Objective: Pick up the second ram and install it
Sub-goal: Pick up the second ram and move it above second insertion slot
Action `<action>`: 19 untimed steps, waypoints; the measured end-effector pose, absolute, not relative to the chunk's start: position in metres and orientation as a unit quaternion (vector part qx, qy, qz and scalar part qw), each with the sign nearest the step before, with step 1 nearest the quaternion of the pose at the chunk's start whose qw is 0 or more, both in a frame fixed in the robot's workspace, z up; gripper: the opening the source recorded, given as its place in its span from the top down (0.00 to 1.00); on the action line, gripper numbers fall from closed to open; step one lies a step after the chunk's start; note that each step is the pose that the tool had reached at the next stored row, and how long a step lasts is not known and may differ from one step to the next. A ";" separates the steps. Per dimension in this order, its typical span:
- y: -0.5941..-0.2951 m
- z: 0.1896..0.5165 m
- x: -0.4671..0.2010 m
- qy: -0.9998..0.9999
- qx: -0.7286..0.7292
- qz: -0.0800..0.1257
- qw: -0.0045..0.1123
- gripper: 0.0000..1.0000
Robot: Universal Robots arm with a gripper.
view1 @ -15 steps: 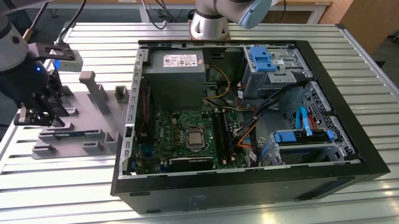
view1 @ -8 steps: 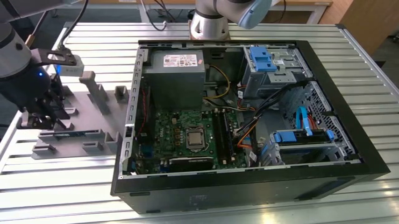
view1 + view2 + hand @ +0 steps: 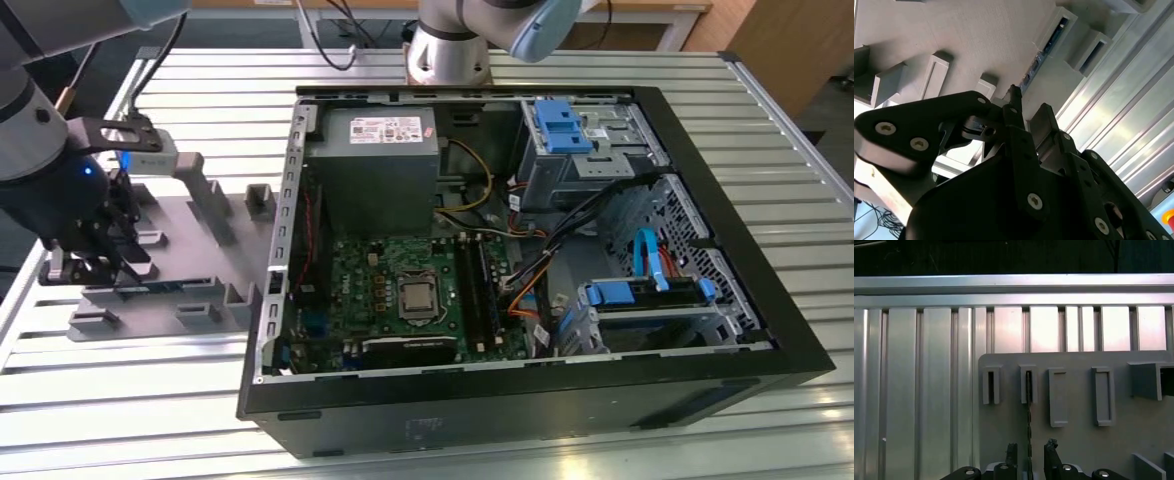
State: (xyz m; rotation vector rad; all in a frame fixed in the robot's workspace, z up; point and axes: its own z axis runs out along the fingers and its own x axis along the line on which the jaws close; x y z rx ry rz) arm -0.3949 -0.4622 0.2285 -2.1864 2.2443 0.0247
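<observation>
The second ram (image 3: 1028, 405) is a thin board seen edge-on, standing in a slot of the grey holder plate (image 3: 1079, 440). In the second wrist view its blue-green edge (image 3: 1046, 47) runs along the same slot. My gripper (image 3: 1030, 454) is open, with one black finger (image 3: 1012, 452) on each side of the stick and a small gap to it on both sides. In the exterior view the gripper (image 3: 96, 262) hangs over the holder plate (image 3: 200, 260) on that view's left, apart from the open computer case (image 3: 694, 380). The black memory slots (image 3: 477, 285) lie on the green motherboard (image 3: 367, 290).
The holder plate carries several raised slot blocks (image 3: 1101, 395) around the stick. It lies on a ribbed metal table (image 3: 160, 400). Inside the case are a grey power supply (image 3: 374, 170), blue drive latches (image 3: 561, 125) and loose cables (image 3: 534, 280). A second arm's base (image 3: 447, 50) stands behind the case.
</observation>
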 end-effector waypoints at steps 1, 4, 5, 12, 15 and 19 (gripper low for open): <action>-0.462 0.227 -0.395 0.716 -0.698 0.008 0.004 0.65; -0.462 0.223 -0.396 0.716 -0.698 0.007 0.005 0.65; -0.462 0.222 -0.396 0.716 -0.698 0.007 0.005 0.65; -0.462 0.209 -0.398 0.716 -0.698 0.006 0.006 0.65; -0.462 0.204 -0.398 0.716 -0.698 0.006 0.006 0.65; -0.462 0.198 -0.398 0.716 -0.698 0.006 0.006 0.65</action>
